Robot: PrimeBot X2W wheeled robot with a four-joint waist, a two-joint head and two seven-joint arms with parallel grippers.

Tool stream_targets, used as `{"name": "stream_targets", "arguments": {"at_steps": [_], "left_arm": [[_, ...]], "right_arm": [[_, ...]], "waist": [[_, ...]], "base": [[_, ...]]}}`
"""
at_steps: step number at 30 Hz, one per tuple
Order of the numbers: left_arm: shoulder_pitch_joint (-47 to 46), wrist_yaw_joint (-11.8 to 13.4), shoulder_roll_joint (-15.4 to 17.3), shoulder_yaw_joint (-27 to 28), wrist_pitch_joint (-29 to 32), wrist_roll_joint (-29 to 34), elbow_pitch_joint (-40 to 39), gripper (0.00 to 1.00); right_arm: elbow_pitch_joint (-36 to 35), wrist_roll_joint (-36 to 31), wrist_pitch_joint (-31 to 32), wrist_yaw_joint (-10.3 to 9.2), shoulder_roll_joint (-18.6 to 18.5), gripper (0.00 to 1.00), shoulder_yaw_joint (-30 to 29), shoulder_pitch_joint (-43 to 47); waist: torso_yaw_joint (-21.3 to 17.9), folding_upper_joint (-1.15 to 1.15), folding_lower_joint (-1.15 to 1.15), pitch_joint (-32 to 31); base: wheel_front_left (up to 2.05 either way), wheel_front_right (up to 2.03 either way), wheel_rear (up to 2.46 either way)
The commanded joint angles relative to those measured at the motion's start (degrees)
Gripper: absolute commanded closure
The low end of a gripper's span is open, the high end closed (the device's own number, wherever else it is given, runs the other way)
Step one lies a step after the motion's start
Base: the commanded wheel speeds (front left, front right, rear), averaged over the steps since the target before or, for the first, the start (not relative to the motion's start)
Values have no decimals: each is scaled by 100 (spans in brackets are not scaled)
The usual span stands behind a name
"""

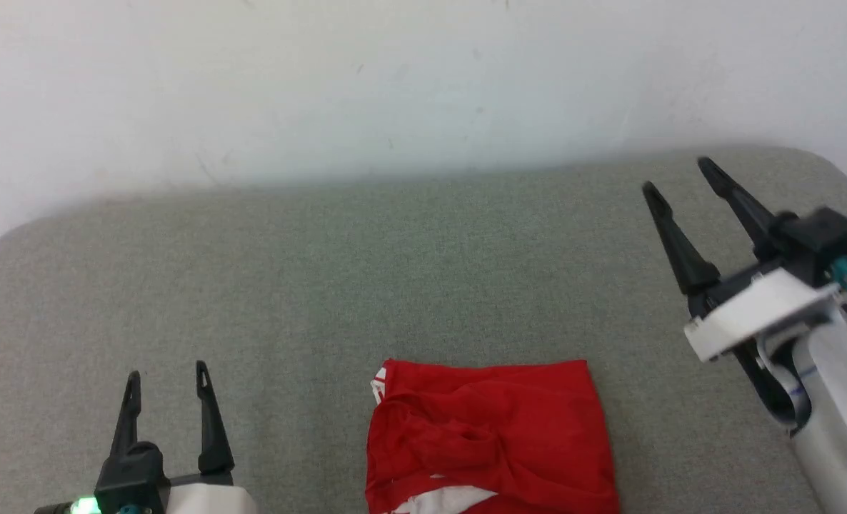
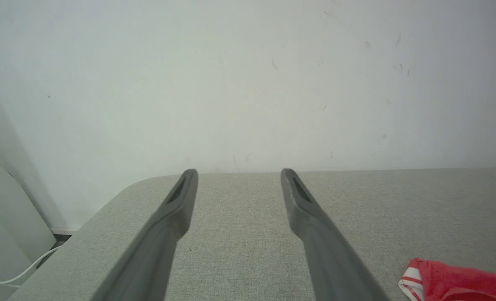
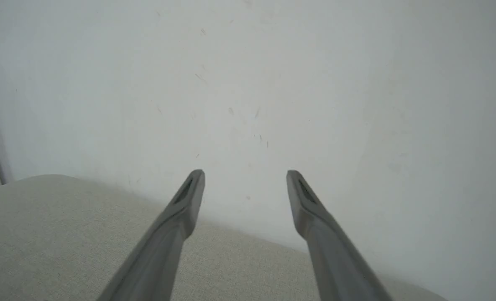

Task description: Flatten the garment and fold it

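Garment (image 1: pixel 491 435) folded, axis unclear, striped corner leftward; left hand (image 1: pixel 168 370), right hand (image 1: pixel 678 175) wide, empty.

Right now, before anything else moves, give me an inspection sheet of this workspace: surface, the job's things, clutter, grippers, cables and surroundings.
Surface: grey woven padded top with rounded corners.
Job's things: red jersey-style T-shirt, lying as a wrinkled, roughly rectangular bundle at the near edge. Striped trim shows at its left corner and a white patch at the bottom, and its lower part is cut off in the head view.
Clutter: nothing seen.
Grippers: left gripper open, left of the shirt and apart from it; right gripper open, off to the shirt's right, holding nothing.
Cables: thin white cable on the floor by the top's left corner.
Surroundings: scuffed white wall behind the top.
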Motion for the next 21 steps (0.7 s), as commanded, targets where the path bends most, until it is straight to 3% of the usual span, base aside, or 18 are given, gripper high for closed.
{"name": "stream_targets", "arguments": {"at_steps": [1,8,13,21], "left_arm": [[82,-45,8,26,-27,-40,-29,0],[177,-173,-18,11,-27,-88,-1,0],[236,-267,-25,-8,-27,-66,67,0],[369,-384,-5,-34,-27,-12,96,0]], "right_arm": [[-54,-55,-36,-10,81,0,-72,133],[-955,-743,-64,-10,1030,0,-1495,1785],[-1222,-1024,-65,-10,1470,0,-1721,2566],[-1355,-1249,-66,-10,1651,0,-1883,3042]], "waist": [[-14,0,1,-65],[115,0,1,-136],[180,0,1,-143],[242,0,1,-153]], "base": [[0,0,0],[0,0,0],[0,0,0],[0,0,0]]}}
